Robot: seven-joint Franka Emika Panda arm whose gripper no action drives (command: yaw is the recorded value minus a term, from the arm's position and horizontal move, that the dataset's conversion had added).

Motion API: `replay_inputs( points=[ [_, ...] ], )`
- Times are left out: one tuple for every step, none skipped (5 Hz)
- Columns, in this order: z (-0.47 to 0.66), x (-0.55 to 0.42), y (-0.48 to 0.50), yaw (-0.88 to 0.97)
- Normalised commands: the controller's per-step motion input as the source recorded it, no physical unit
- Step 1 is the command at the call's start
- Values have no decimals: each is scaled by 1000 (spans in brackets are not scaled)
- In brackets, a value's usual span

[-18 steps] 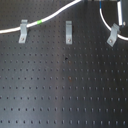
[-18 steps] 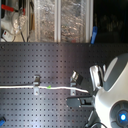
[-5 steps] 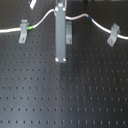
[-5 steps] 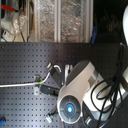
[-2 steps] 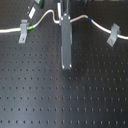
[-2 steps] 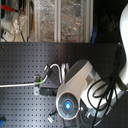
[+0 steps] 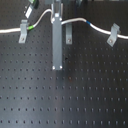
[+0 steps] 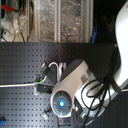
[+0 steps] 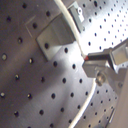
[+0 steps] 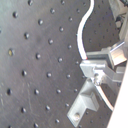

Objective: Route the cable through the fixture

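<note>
Both exterior views hide the fixture [image 7: 68, 34] partly behind the arm; jaws grip the cable [image 9: 76, 40].

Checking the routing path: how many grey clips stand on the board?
3 in the first exterior view: left clip by the cable's green band, middle clip beside the gripper finger, right clip. None seems hidden.

A black perforated board [image 7: 65, 95] fills the first exterior view. Three grey clips lean on it, one [image 7: 23, 33] at the first exterior view's left, one [image 7: 113, 35] in its middle, one at its right. Shelving clutter [image 8: 47, 20] sits behind in the second exterior view.
</note>
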Motion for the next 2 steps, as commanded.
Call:
replay_inputs(
  points=[
    [195,185,368,320],
    [138,262,194,363]
  ],
)
